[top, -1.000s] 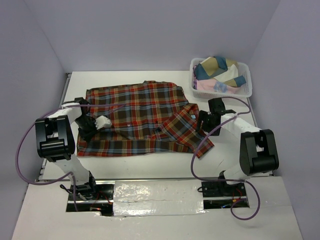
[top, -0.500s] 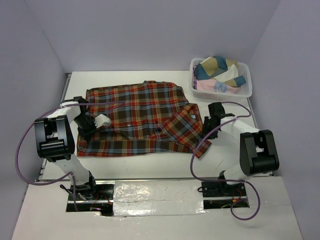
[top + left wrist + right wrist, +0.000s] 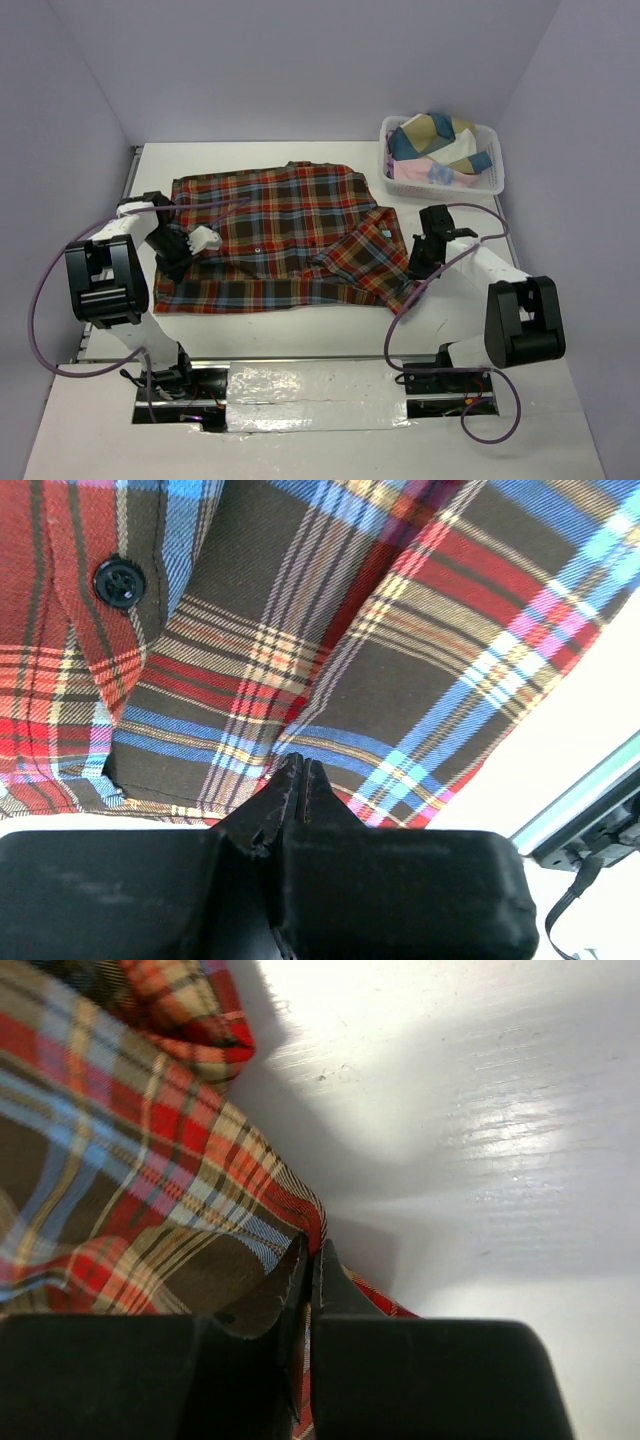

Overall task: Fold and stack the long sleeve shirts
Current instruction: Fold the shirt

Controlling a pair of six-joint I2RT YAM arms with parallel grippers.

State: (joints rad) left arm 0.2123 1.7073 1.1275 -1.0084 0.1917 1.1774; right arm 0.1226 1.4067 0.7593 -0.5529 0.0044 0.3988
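Note:
The long sleeve shirt (image 3: 280, 215), in red-orange, brown and blue plaid, lies spread across the white table (image 3: 300, 325). My left gripper (image 3: 178, 243) sits at the shirt's left side. In the left wrist view its jaws (image 3: 300, 765) are pressed together on a pucker of plaid cloth (image 3: 400, 630) near a black button (image 3: 120, 582). My right gripper (image 3: 415, 268) is at the folded-in right sleeve. In the right wrist view its jaws (image 3: 312, 1245) are shut with the red edge of the sleeve (image 3: 120, 1160) pinched between them.
A white lattice basket (image 3: 497, 172) holding other folded clothes stands at the back right corner. Purple cables loop from both arms over the table's sides. Bare table (image 3: 480, 1110) lies right of the sleeve, and a metal rail (image 3: 590, 800) runs along the left edge.
The right gripper has closed on the sleeve edge and shifted slightly to the right and nearer. The left gripper has finished closing on the cloth and stays in place.

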